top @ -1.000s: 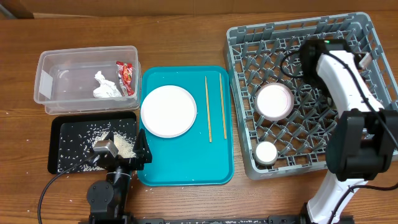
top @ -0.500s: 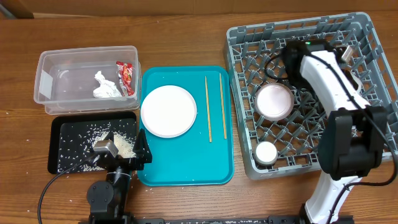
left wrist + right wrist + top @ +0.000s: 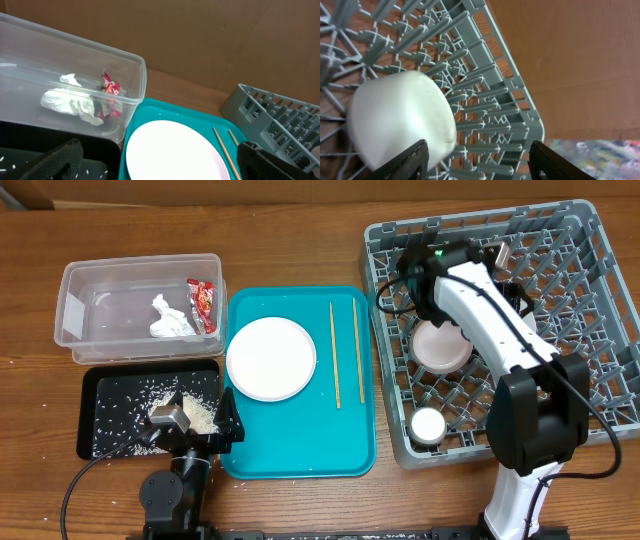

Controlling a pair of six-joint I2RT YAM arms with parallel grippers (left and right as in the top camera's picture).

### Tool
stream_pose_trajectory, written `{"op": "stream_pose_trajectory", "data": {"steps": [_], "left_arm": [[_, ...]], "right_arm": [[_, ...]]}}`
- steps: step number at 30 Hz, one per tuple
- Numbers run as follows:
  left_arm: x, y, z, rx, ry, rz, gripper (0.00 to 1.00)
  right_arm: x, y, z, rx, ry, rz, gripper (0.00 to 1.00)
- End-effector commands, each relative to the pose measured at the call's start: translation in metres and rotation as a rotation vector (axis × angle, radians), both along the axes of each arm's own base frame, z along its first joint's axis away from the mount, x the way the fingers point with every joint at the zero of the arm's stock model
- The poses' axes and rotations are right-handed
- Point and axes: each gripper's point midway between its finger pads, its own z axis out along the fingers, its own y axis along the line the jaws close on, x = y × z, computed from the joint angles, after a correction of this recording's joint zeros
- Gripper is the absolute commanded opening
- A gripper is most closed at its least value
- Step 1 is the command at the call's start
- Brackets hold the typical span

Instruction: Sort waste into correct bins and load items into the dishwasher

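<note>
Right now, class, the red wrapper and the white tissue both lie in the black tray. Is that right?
Not quite. The red wrapper and the white tissue both lie in the clear tub, as the overhead view shows. The black tray holds only rice grains.

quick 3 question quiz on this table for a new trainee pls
1. True or false: the snack wrapper lies in the clear tub.
2. The chopsticks lie on: A the teal tray, B the clear tub, C the white plate.
3. How many plates are on the teal tray?
Key: 1 true; 2 A; 3 one.
</note>
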Motion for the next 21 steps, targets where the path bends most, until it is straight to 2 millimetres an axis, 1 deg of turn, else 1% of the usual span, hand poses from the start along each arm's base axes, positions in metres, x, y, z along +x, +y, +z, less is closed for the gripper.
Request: {"op": "stream_pose_trajectory", "data": {"steps": [1, 4, 6, 7, 8, 9, 10, 11, 12, 13, 14, 15, 16, 17, 18, 20, 21], "left_arm": [[0.0, -0.003, 0.0, -0.003, -0.006, -0.015, 1.0], [0.0, -0.003, 0.0, -0.003, -0.006, -0.015, 1.0], [0.0, -0.003, 0.0, -0.003, -0.006, -0.015, 1.0], [0.0, -0.003, 0.0, -0.003, -0.006, -0.015, 1.0], [0.0, -0.003, 0.0, -0.003, -0.006, -0.014, 1.0], [0.0, -0.003, 0.0, -0.003, -0.006, -0.015, 1.0], [0.0, -0.003, 0.0, -0.003, -0.006, -0.014, 1.0], [0.0, -0.003, 0.0, -0.003, -0.006, -0.015, 1.0], [0.0, -0.003, 0.0, -0.003, -0.006, -0.015, 1.0], [0.0, -0.003, 0.0, -0.003, -0.006, -0.015, 1.0], [0.0, -0.003, 0.0, -0.003, -0.006, -0.015, 1.0], [0.0, -0.003, 0.0, -0.002, -0.006, -0.014, 1.0], [0.0, -0.003, 0.0, -0.003, -0.006, -0.015, 1.0], [0.0, -0.003, 0.0, -0.003, -0.006, -0.015, 1.0], [0.0, -0.003, 0.0, -0.003, -0.006, -0.015, 1.0], [0.0, -0.003, 0.0, -0.003, -0.006, -0.015, 1.0], [0.0, -0.003, 0.0, -0.003, -0.006, -0.015, 1.0]], "right_arm": [[0.003, 0.008, 0.032, 0.137, -0.117, -0.026, 0.66], [-0.003, 0.02, 0.059, 0.293, -0.185, -0.03, 0.66], [-0.006, 0.031, 0.074, 0.394, -0.202, 0.008, 0.66], [-0.006, 0.047, 0.085, 0.503, -0.188, 0.086, 0.66], [-0.007, 0.059, 0.089, 0.579, -0.171, 0.142, 0.65], [-0.008, 0.073, 0.09, 0.665, -0.147, 0.201, 0.63], [-0.011, 0.094, 0.091, 0.782, -0.107, 0.281, 0.56], [-0.014, 0.107, 0.09, 0.845, -0.076, 0.326, 0.47], [-0.019, 0.119, 0.087, 0.906, -0.028, 0.372, 0.39], [-0.022, 0.124, 0.084, 0.933, -0.003, 0.382, 0.32], [-0.025, 0.126, 0.078, 0.948, 0.021, 0.375, 0.27], [-0.027, 0.127, 0.072, 0.957, 0.044, 0.368, 0.21], [-0.031, 0.128, 0.062, 0.966, 0.073, 0.356, 0.11], [-0.034, 0.128, 0.054, 0.966, 0.096, 0.343, 0.06], [-0.04, 0.126, 0.034, 0.96, 0.145, 0.305, 0.04], [-0.046, 0.126, 0.013, 0.966, 0.191, 0.276, 0.04], [-0.05, 0.128, -0.003, 0.98, 0.22, 0.262, 0.04]]}}
